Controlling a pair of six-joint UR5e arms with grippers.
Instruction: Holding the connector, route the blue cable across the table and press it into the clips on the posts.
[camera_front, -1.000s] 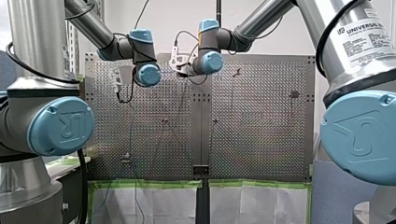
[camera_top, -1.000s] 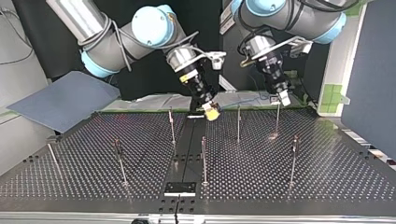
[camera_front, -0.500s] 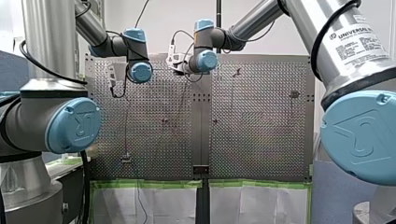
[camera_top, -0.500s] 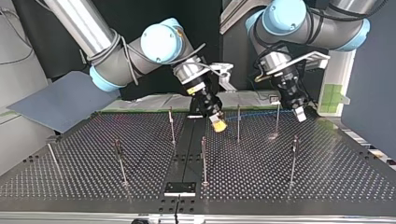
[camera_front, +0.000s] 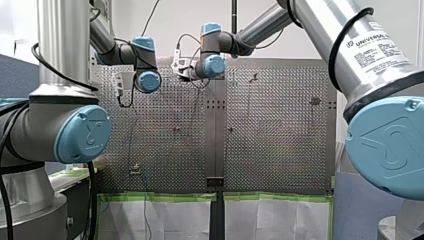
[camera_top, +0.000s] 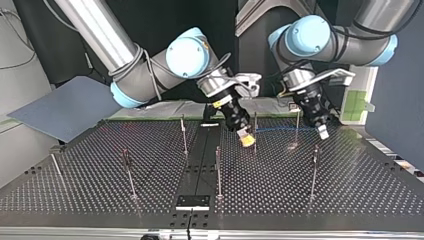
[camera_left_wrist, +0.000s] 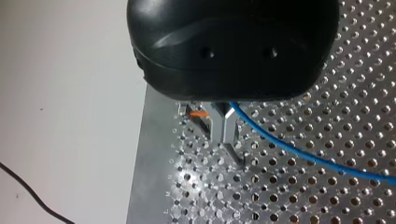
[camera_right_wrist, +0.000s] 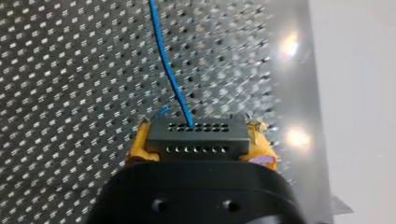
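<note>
Grips the black connector in my right end effector, yellow pads pressed against its two short sides, jaws closed to the connector's width. Holds it low above the table, near the middle of the top view and just beside a thin upright post. Leads the blue cable out of the connector's face, ahead of the pads, then roughly level toward the top view's right. Pinches that cable farther along with my left end effector, metal fingers drawn together on it with no gap showing, the cable leaving from between them to one side over the holes. Holds the stretch between the two end effectors nearly straight and off the table, crossing a second post close to my left end effector. Shows, in the left wrist view, a small orange-tabbed part just beside the fingers. Cannot tell from any view whether the cable sits in a clip: too small. Stands clear of the other posts nearer the top view's camera. Reaches with both arms toward the table's far part in the front view, wrists near each other.
</note>
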